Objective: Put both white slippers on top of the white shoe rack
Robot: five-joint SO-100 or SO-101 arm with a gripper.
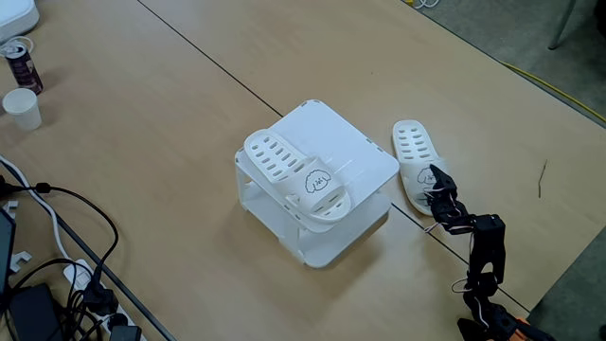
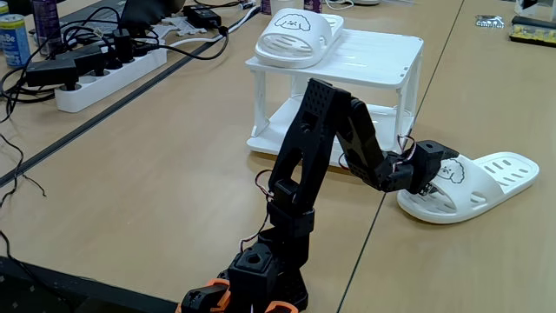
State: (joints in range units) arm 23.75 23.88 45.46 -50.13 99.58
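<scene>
One white slipper [image 1: 295, 180] [image 2: 295, 35] lies on top of the white shoe rack [image 1: 355, 142] [image 2: 382, 56], its dog-face toe hanging over the rack's front edge. The other white slipper [image 1: 413, 152] [image 2: 486, 178] lies flat on the table to the right of the rack in both fixed views. My black gripper [image 1: 438, 188] [image 2: 433, 171] is at this slipper's toe end, over the strap with the drawing. Its fingers blend into the strap, so the jaw opening is unclear. The arm's base stands at the near table edge.
A paper cup [image 1: 21, 107] and a can [image 1: 21, 62] stand at the far left. Black cables [image 1: 57, 275] and a white power strip [image 2: 104, 74] lie along that side of the table. The table edge runs close behind the arm at the lower right.
</scene>
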